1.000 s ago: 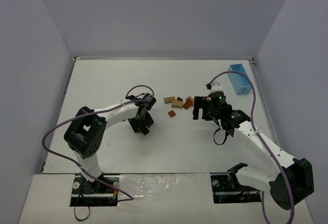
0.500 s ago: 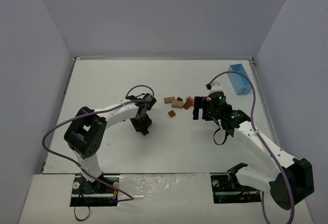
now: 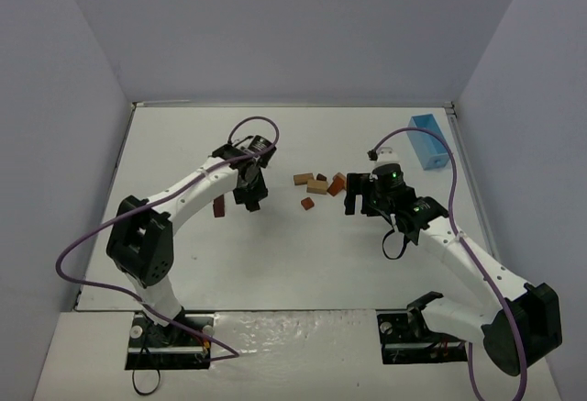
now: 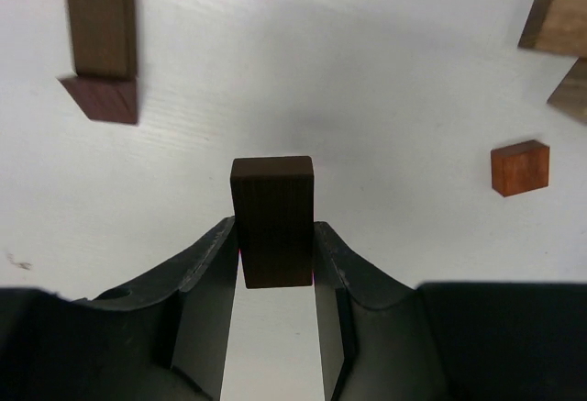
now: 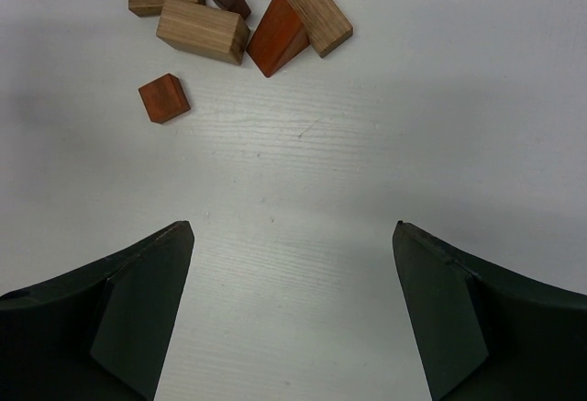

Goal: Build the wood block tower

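My left gripper (image 4: 274,227) is shut on a dark brown wood block (image 4: 272,220) that sticks out past its fingertips. In the top view the left gripper (image 3: 249,192) hangs left of the loose wood blocks. A short stack, the wood block tower (image 3: 219,206), stands just left of it; the left wrist view shows the tower as a dark block (image 4: 99,16) above a reddish piece (image 4: 101,100). Loose tan blocks (image 5: 202,29), a reddish wedge (image 5: 273,38) and a small red cube (image 5: 164,97) lie ahead of my right gripper (image 5: 293,231), which is open with nothing between its fingers.
A light blue box (image 3: 426,141) stands at the back right by the table edge. The right gripper (image 3: 359,199) sits just right of the block pile (image 3: 317,185). Grey walls close the table on three sides.
The left gripper closed on the dark brown block and carried it toward the far side. The arm's shift uncovered the short stack. The right arm stayed still.
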Available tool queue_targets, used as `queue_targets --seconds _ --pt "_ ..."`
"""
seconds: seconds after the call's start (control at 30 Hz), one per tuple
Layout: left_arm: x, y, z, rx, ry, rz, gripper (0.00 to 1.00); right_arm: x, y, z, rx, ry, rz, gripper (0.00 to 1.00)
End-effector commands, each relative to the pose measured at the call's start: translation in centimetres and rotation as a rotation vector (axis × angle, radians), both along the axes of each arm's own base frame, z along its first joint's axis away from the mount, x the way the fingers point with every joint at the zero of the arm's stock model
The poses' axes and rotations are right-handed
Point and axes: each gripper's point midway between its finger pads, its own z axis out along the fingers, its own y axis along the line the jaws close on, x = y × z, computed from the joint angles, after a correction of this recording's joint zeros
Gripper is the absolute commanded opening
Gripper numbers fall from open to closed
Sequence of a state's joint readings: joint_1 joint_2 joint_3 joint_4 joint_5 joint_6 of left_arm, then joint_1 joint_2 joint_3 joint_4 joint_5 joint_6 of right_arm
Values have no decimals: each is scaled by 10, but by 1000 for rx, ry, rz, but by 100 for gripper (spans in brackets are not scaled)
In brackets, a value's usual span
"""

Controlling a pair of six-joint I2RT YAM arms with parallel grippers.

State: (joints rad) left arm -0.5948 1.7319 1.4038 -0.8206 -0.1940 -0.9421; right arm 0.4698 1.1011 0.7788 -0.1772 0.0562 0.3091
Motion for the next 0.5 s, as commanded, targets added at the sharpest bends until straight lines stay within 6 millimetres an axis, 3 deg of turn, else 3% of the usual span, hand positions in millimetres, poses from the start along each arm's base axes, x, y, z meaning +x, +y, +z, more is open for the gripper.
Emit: queue_targets --seconds 0.0,0.2,0.47 --pt "20 46 39 81 -44 -110 0 13 7 36 48 -99 22 88" --pt "47 76 31 102 -6 -140 0 17 7 55 54 -150 26 93" --pt "72 89 13 127 37 -164 0 18 7 66 46 -179 41 97"
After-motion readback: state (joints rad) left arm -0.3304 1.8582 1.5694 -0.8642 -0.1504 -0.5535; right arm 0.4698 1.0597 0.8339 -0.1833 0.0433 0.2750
